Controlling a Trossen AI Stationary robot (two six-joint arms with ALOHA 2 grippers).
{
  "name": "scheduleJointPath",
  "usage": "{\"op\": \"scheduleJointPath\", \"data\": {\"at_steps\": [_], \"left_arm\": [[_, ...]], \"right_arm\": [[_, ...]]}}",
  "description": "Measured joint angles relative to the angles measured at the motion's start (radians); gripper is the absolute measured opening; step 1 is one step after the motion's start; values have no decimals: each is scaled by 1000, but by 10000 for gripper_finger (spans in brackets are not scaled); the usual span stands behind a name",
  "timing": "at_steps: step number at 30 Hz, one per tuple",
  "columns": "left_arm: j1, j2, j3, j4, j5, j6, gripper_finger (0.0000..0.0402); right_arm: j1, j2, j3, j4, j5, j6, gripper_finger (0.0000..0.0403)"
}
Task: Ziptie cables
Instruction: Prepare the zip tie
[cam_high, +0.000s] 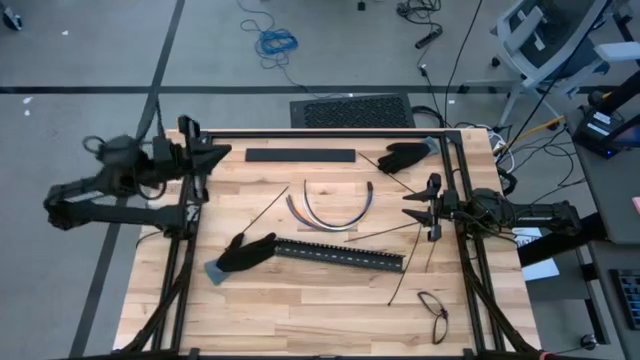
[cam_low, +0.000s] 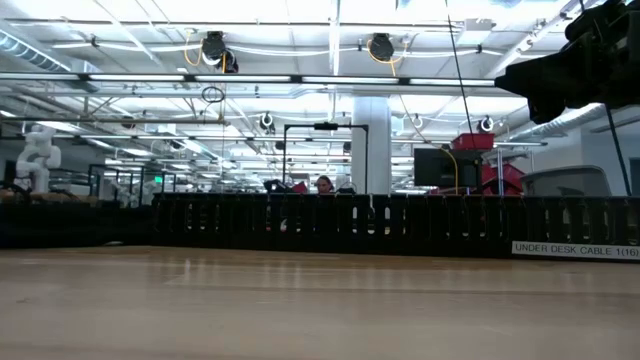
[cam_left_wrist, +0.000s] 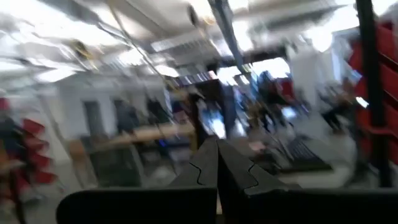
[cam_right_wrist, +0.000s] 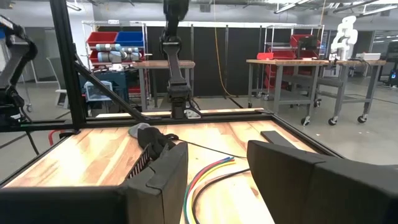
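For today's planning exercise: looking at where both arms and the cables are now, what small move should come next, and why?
Probably the right gripper, open with nothing between its fingers, should move toward the cables, which lie loose in an arc mid-table. The left gripper is shut and raised by the table's far left corner.

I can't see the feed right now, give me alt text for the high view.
From above, a curved bundle of cables lies mid-table on the wooden table, just above a long black slotted bar, with thin black strips scattered around. The left hand is shut at the left edge; the right hand is open at the right. Two black gloves lie on the wood.
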Motion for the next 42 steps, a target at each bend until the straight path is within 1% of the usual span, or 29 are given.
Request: {"op": "scheduleJointPath", "data": {"at_steps": [3,6,8,10,11,12,14,16,18,24,26,28,30,31,33,34,36,39,42], "left_arm": [[0,97,138,-186,46,-65,0],[-6,244,223,-180,101,-99,0],[-13,333,268,-194,113,-106,0],[-14,407,320,-180,127,-118,0],[-14,432,338,-193,136,-136,0],[-14,451,365,-170,152,-160,0],[-14,458,403,-103,173,-205,0],[-14,452,423,-45,175,-238,0],[-14,436,432,3,168,-256,0],[-19,374,432,31,59,-262,0],[-30,364,432,23,25,-260,0],[-39,363,432,22,4,-246,0],[-49,360,432,12,-15,-234,0],[-54,358,432,0,-25,-234,0],[-59,351,432,-27,-47,-233,0],[-59,351,432,-50,-56,-233,0],[-60,344,431,-110,-69,-234,0],[-59,326,431,-186,-95,-237,0],[-59,314,431,-245,-111,-236,0]], "right_arm": [[0,0,0,-2,0,0,165],[0,0,0,0,0,0,165],[-1,0,0,8,0,0,165],[-1,0,0,12,0,0,165],[-1,1,0,10,0,0,165],[-1,0,0,9,1,0,165],[-2,4,-2,38,0,-4,165],[-2,11,-2,129,0,-3,165],[0,15,-1,238,-1,41,165],[0,15,0,721,3,361,165],[0,16,2,856,49,410,165],[0,15,28,919,127,428,165],[-1,17,69,915,120,364,165],[-1,25,105,877,89,341,164],[-1,55,207,719,53,331,164],[-1,82,275,577,54,338,164],[-1,171,434,212,71,365,165],[-1,373,676,-317,85,360,168],[-1,589,843,-762,83,337,179]]}}
